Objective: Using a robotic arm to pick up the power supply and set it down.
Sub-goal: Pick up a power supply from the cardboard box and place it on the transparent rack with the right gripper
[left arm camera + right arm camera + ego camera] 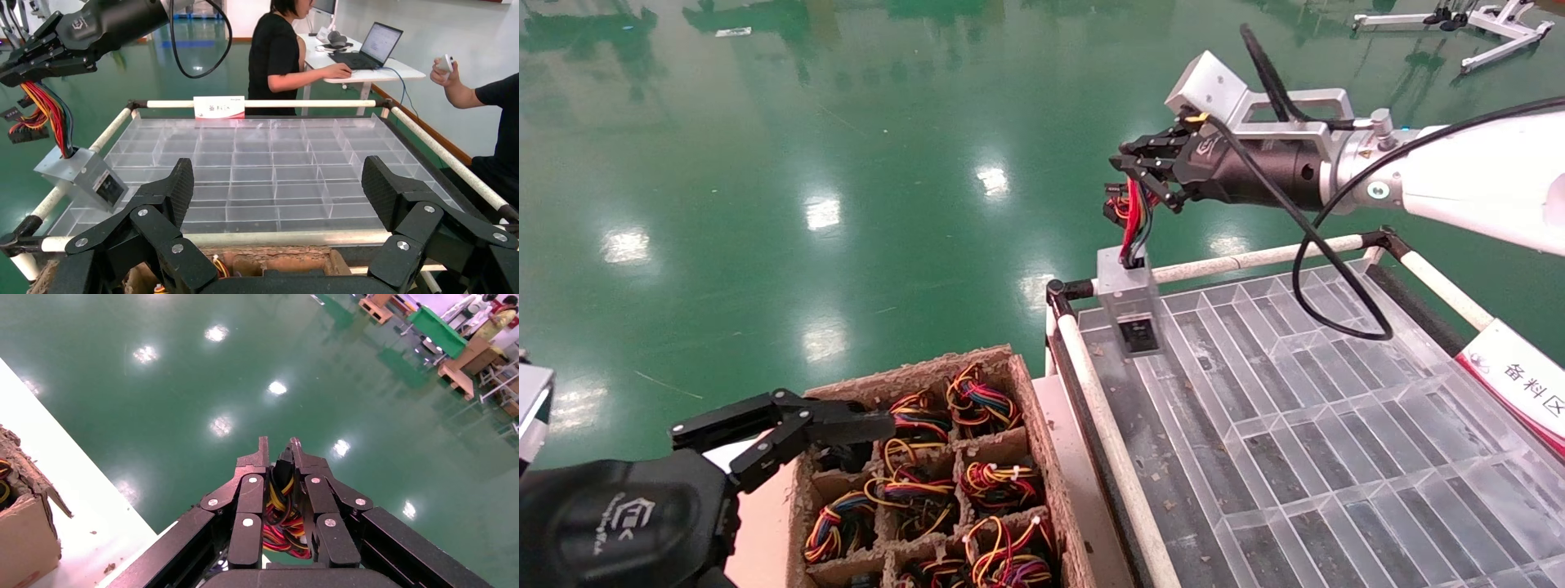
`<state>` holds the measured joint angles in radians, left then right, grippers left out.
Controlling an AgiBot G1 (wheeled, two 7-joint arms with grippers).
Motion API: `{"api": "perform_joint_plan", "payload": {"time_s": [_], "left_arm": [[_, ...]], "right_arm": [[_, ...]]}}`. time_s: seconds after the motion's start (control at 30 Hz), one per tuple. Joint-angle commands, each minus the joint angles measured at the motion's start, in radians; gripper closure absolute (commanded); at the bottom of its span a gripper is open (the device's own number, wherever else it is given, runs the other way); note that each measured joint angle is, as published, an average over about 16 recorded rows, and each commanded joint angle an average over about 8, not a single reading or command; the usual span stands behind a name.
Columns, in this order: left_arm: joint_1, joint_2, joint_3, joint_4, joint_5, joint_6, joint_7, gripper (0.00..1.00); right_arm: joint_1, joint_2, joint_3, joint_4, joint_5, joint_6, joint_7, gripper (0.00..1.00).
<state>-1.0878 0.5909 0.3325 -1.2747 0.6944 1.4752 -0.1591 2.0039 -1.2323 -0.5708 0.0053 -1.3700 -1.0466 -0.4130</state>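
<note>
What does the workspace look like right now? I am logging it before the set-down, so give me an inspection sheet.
Surface: clear divided tray on a white-railed cart, cells bare.
Job's things: power supply hangs by its wire bundle over the tray's far-left corner.
Clutter: cardboard box of wired units beside the cart.
Grippers: right gripper shut on the wire bundle; left gripper open over the box.
Cables: black cable loops under the right arm.
Surroundings: green floor; two people at a desk beyond.
</note>
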Motion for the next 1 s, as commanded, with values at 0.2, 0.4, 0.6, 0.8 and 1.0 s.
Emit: {"api": "perform_joint_plan", "payload": {"time_s": [0.2,0.4,0.6,0.8,1.0], "left_arm": [[0.000,0.000,0.000,0.000,0.000,0.000,0.000,0.00],[0.000,0.000,0.000,0.000,0.000,0.000,0.000,0.00],[0.000,0.000,0.000,0.000,0.000,0.000,0.000,0.00],[0.000,0.000,0.001,0.000,0.000,0.000,0.000,0.00],[0.000,0.000,0.001,0.000,0.000,0.000,0.000,0.00]], "right_arm": [[-0.006,-0.021,-0.008,-0.002,-0.011,-0.005,-0.004,1.00],[-0.020,-0.042,-0.012,-0.007,-0.017,-0.006,-0.001,1.00],[-0.035,-0.042,-0.008,-0.015,-0.012,-0.004,0.011,1.00],[-0.051,-0.030,-0.006,-0.017,-0.009,-0.015,0.019,1.00],[-0.064,-0.016,-0.004,-0.014,-0.005,-0.037,0.020,1.00]]}}
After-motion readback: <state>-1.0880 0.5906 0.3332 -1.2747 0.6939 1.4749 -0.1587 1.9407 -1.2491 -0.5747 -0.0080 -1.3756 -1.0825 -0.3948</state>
